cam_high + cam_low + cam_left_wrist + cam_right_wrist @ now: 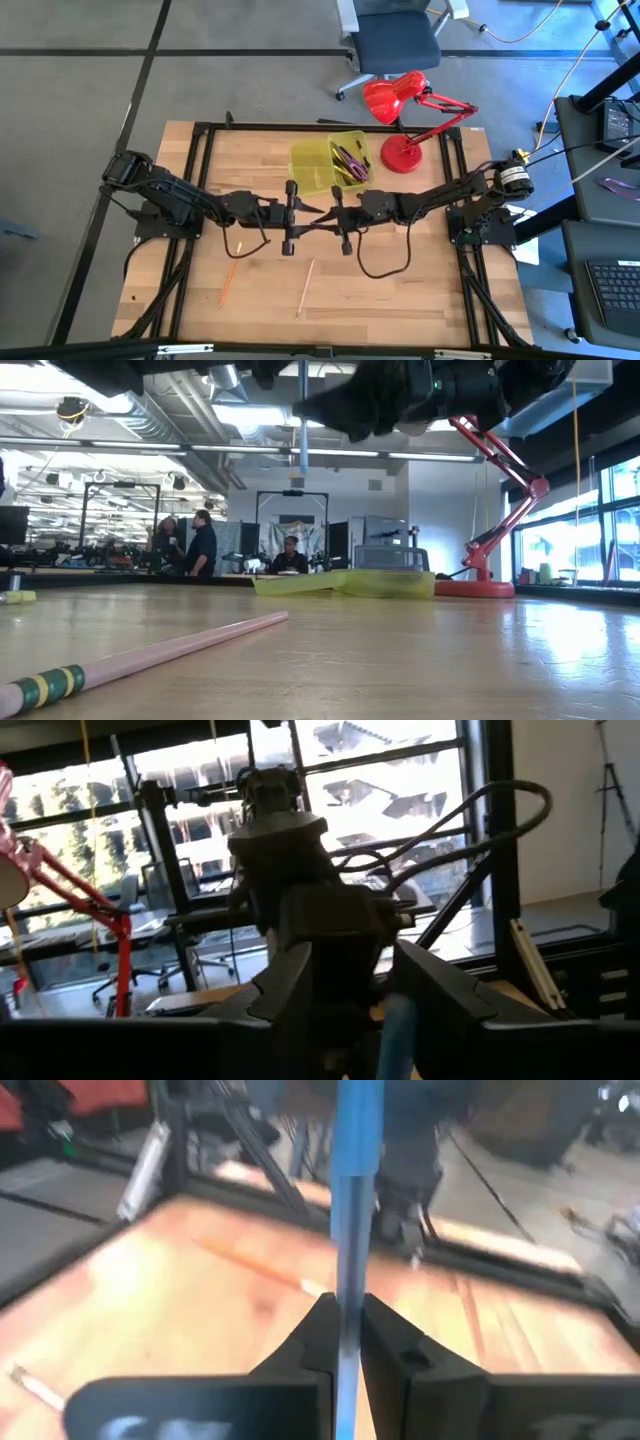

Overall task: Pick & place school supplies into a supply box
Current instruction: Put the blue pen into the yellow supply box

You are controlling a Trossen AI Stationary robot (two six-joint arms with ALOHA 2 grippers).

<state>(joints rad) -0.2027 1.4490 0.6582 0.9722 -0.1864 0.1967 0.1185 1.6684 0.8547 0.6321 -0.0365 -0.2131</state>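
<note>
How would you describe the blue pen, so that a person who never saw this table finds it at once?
Start at the wooden table and go to its middle, where the two dark arms meet in front of the supply box. There the right tool is shut on a thin blue pen, held in the air. The pale pencil and the orange pencil lie flat on the wood.

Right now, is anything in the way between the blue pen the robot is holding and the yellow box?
Nothing visible blocks it. The right gripper is shut on the blue pen above mid-table. The left gripper faces it at the pen's other end, not toward the box. The supply box lies open just beyond. The red lamp stands beside it, off the path.
</note>
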